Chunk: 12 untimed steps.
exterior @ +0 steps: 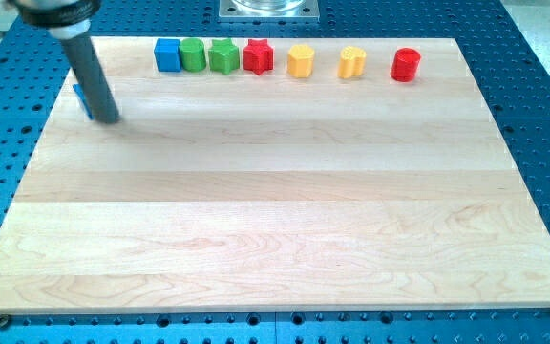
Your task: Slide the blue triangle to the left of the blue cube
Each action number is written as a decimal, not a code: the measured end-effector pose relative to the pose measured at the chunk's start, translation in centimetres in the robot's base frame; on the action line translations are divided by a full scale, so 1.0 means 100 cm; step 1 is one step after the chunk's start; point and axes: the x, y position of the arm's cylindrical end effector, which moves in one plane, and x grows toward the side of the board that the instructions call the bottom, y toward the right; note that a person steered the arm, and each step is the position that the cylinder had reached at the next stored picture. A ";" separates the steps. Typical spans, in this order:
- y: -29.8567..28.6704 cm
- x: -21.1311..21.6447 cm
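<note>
Camera view: wooden board (285,220) on perforated blue table (542,86).

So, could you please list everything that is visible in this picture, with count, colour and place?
wooden board: one, light wood, fills most of the view
blue cube: one, top row, furthest left
green blocks: two, right of the blue cube
red star-shaped block: one, top row, middle
yellow blocks: two, right of the star
red cylinder: one, top row, furthest right
blue triangle: one, mostly hidden behind the rod, left of the row
my tip: one, dark rod end, right beside the blue triangle
</note>
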 end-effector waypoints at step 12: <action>-0.007 -0.069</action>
